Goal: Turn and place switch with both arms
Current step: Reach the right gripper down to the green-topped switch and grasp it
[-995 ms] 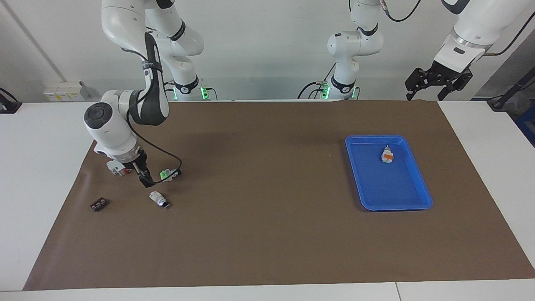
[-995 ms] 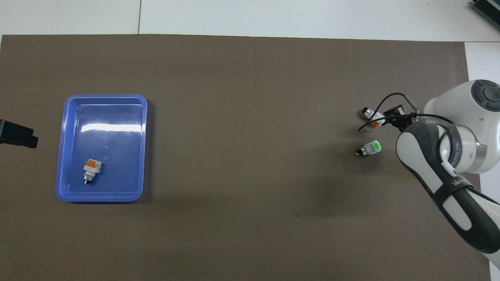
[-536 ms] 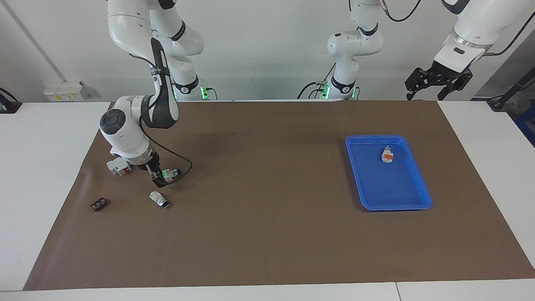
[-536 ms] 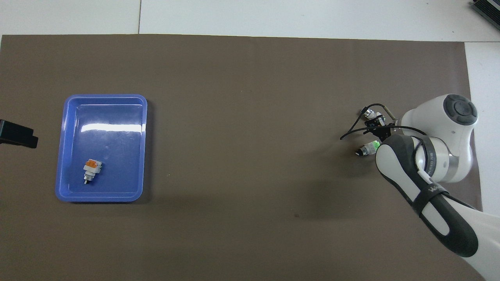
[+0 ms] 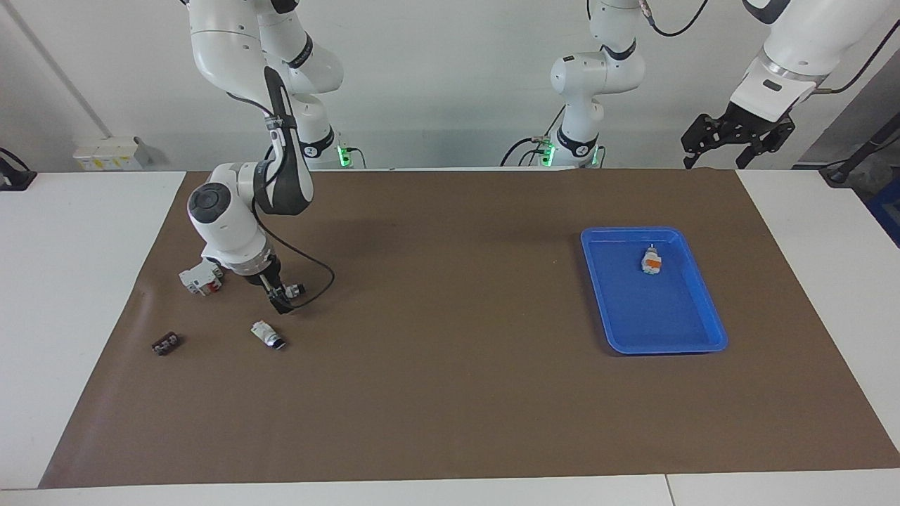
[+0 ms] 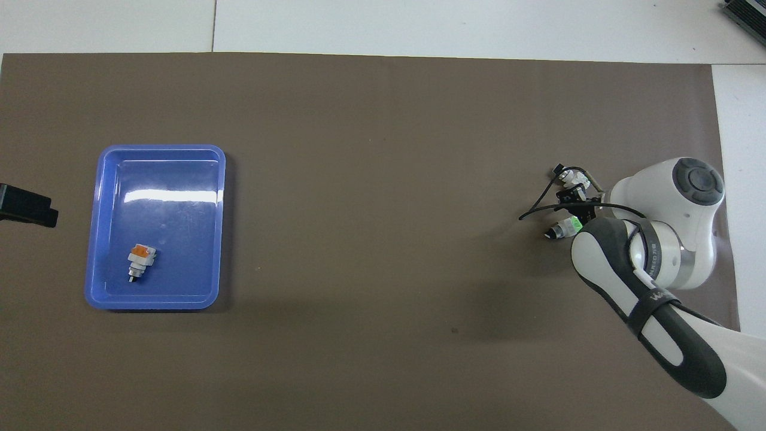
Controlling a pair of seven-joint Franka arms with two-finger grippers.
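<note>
The switch [image 5: 294,289] lies on its side on the brown mat at the right arm's end of the table. Its green face and black knob show in the overhead view [image 6: 563,228]. My right gripper [image 5: 280,299] is low at the switch, open, with one black finger [image 6: 571,195] on the side farther from the robots. In the facing view it hides the green face. The forearm hides the other finger in the overhead view. My left gripper [image 5: 735,138] waits open and empty, raised off the mat's edge at the left arm's end [image 6: 27,206].
A white-and-black piece [image 5: 268,334] lies just farther from the robots than the switch [image 6: 569,176]. A white piece with red [image 5: 201,280] and a small black piece [image 5: 166,343] lie nearby. A blue tray [image 5: 703,344] [image 6: 157,149] holds an orange-patched piece [image 5: 652,261].
My right gripper has moved from beside the white-and-black piece toward the robots and onto the switch, now covering its green face in the facing view. The left arm has not moved.
</note>
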